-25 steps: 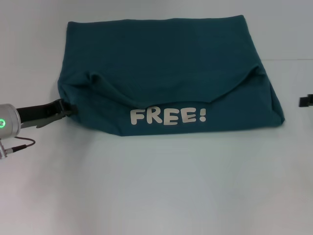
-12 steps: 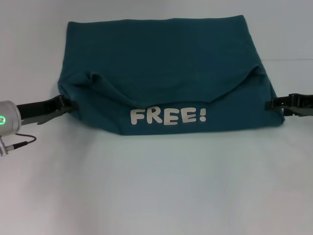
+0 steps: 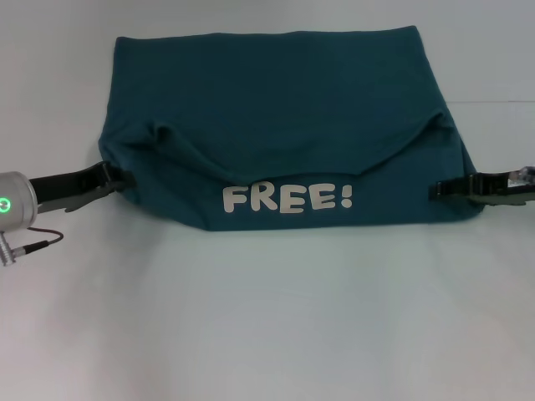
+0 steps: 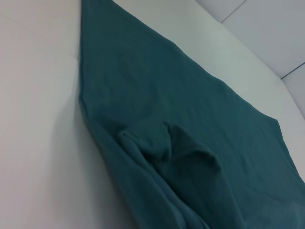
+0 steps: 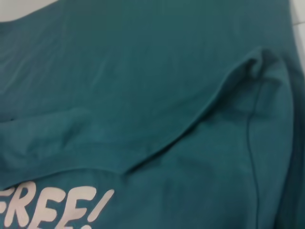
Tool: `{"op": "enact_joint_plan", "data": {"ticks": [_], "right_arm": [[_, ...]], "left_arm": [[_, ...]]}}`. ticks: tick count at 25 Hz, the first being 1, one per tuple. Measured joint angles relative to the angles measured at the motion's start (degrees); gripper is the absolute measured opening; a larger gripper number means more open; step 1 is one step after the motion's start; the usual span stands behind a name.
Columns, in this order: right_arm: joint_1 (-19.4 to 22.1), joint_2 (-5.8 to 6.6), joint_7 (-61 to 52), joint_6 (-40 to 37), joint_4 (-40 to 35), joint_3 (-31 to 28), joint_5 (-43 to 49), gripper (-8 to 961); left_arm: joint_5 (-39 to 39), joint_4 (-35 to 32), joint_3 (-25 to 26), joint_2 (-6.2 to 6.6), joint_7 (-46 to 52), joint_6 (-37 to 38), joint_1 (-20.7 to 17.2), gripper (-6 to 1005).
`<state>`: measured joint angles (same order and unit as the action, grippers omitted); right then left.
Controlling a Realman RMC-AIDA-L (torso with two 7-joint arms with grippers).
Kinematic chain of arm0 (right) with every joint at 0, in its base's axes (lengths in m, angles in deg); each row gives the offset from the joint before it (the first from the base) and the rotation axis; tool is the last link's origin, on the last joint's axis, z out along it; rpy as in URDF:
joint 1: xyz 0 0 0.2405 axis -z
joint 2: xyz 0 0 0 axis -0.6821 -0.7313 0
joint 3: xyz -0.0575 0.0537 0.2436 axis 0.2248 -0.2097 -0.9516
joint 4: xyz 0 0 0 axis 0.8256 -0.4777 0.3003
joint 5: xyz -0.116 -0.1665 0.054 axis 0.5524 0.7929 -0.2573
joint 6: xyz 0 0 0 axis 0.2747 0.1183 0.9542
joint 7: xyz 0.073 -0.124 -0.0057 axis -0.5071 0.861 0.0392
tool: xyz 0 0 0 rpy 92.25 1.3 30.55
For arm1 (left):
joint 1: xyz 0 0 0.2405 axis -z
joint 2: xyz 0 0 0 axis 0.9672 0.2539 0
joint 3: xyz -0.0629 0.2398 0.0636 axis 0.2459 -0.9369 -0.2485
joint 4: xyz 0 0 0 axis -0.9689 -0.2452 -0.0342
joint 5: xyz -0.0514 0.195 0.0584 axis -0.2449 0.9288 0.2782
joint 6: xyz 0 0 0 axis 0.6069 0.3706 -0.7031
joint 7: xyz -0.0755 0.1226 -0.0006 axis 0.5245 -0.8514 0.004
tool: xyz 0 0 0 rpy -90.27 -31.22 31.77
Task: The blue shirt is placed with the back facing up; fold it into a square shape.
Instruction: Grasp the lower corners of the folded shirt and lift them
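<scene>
One shirt (image 3: 276, 117) lies in the middle of the white tabletop (image 3: 267, 317). It is dark blue-green and folded into a wide, flat shape. The far part is turned down over the near part, and the white word "FREE!" (image 3: 287, 199) shows on the edge closest to the robot. Above the word, the cloth makes a soft curved fold with a small bump at each end. The left wrist view shows one bump (image 4: 167, 143) and the long flat back of the shirt.

The left tool (image 3: 115, 180) sits low at the shirt's left edge, with its tips at the cloth. I cannot tell if it is wide, narrow, or holding the shirt. The right tool (image 3: 441, 190) reaches in from the right, and its dark tips lie over the shirt's near right corner. I cannot tell if it grips the cloth either.
</scene>
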<state>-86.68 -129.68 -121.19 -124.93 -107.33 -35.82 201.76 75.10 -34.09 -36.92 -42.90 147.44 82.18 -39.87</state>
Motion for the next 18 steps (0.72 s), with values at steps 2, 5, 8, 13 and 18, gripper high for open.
{"op": "enact_joint_plan", "data": {"ticks": [2, 5, 8, 13, 18], "right_arm": [[-0.3, -0.07, -0.4, 0.5, 0.6, 0.6, 0.1, 735], [-0.4, -0.08, -1.6, 0.9, 0.6, 0.8, 0.0, 688], [0.0, 0.08, -2.0, 0.8, -0.2, 0.6, -0.6, 641], [0.0, 0.29, -2.1, 0.7, 0.1, 0.6, -0.6, 429], [0.2, 0.42, -2.1, 0.7, 0.1, 0.7, -0.6, 303]], "left_arm": [[0.0, 0.0, -0.1, -0.05, 0.0, 0.0, 0.0, 31], [0.0, 0.0, 0.0, -0.05, 0.0, 0.0, 0.0, 31], [0.0, 0.0, 0.0, -0.05, 0.0, 0.0, 0.0, 31], [0.0, 0.0, 0.0, -0.05, 0.0, 0.1, -0.3, 31], [-0.1, 0.0, 0.0, -0.05, 0.0, 0.1, -0.3, 31]]}}
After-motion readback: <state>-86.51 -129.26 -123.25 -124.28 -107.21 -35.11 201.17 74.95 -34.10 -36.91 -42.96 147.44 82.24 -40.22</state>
